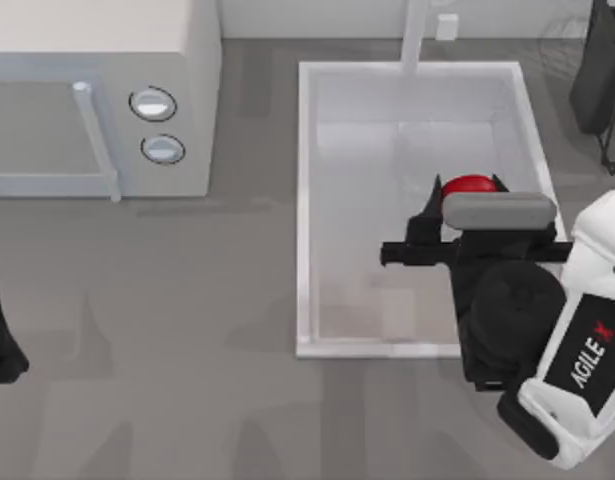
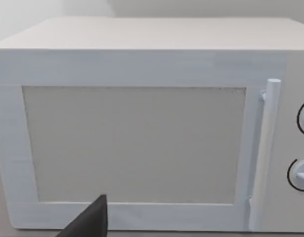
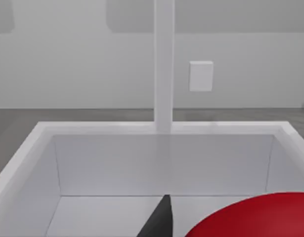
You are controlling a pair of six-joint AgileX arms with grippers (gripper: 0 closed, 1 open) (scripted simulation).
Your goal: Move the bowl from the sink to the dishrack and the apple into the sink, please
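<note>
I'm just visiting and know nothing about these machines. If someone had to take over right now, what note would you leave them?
Right gripper: over the right part of the sink, at the apple; whether it still grips the fruit cannot be told.
Left arm: parked at the table's left edge, facing the microwave.
Apple: within the sink's outline, by the right wall; resting or still held is unclear.
Dishrack: at the top right corner, partly in view; contents cannot be made out.
Done: no bowl in the sink.
Left: confirm the apple is released, then withdraw the right arm.
</note>
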